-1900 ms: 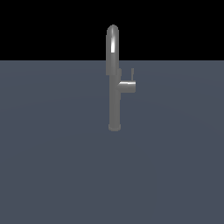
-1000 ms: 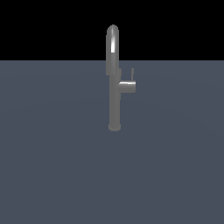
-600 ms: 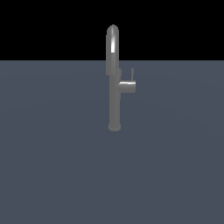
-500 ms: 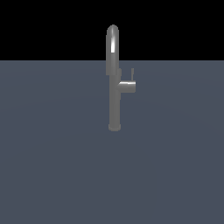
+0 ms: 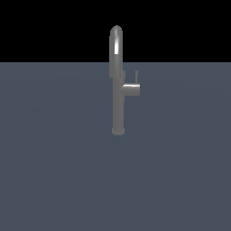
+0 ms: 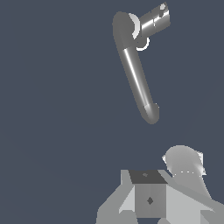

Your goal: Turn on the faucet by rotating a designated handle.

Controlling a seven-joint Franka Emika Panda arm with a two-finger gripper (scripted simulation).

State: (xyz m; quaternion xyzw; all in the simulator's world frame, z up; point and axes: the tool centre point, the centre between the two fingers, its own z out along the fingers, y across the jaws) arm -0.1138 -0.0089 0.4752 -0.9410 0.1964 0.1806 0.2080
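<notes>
The faucet [image 5: 118, 99] is a tall grey column with an arched top, standing upright on a small round base on the dark floor. A short stub [image 5: 131, 89] sticks out toward the exterior view's right, and the thin handle [image 5: 136, 76] rises upright from its end. The wrist view looks down on the faucet [image 6: 138, 74], with the stub [image 6: 153, 21] and a glimpse of the handle [image 6: 162, 8] beyond the arch. Pale grey parts of my gripper [image 6: 151, 194] show at that picture's edge, apart from the faucet. The exterior view does not show the gripper. Its jaws are unclear.
A flat dark blue-grey floor [image 5: 54, 171] spreads around the faucet in every direction, with a black background behind it. Nothing else stands on it.
</notes>
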